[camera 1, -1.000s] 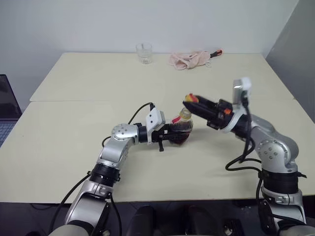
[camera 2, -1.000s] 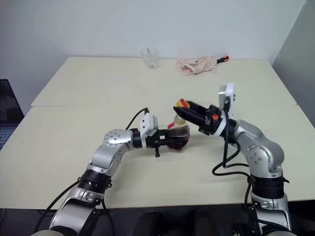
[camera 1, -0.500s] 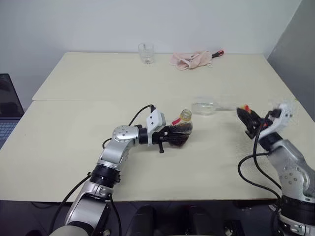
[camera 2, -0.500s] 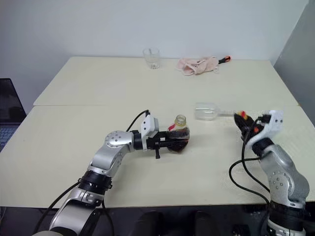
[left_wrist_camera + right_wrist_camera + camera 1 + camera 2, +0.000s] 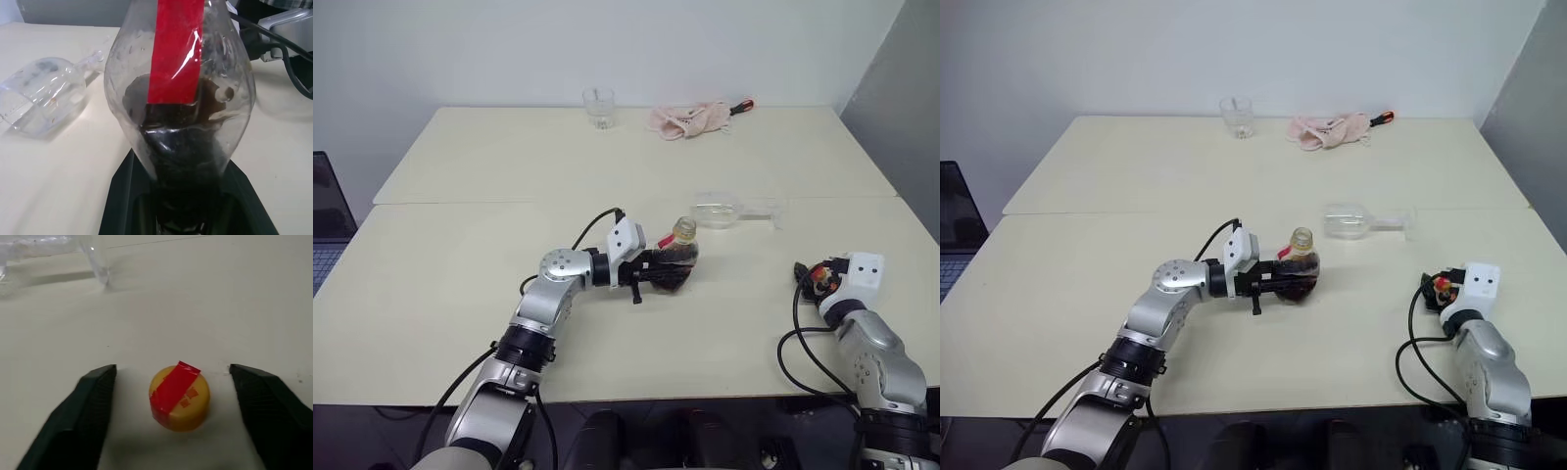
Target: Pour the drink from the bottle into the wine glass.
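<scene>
Bottle point(image 5: 677, 260): uncapped, clenched in our left gripper point(image 5: 651, 268). Yellow cap point(image 5: 179, 395) just released on table at four o'clock; right gripper point(image 5: 176, 396) spread wide. Wine glass point(image 5: 729, 211) lying toppled at one o'clock; needs righting before pouring.

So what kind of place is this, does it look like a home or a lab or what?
Probably a lab or test room, not a home: two plain cream tables pushed together against a bare white wall, a dark laptop edge at one side, and few props, like a short clear tumbler and a pink cloth.
</scene>
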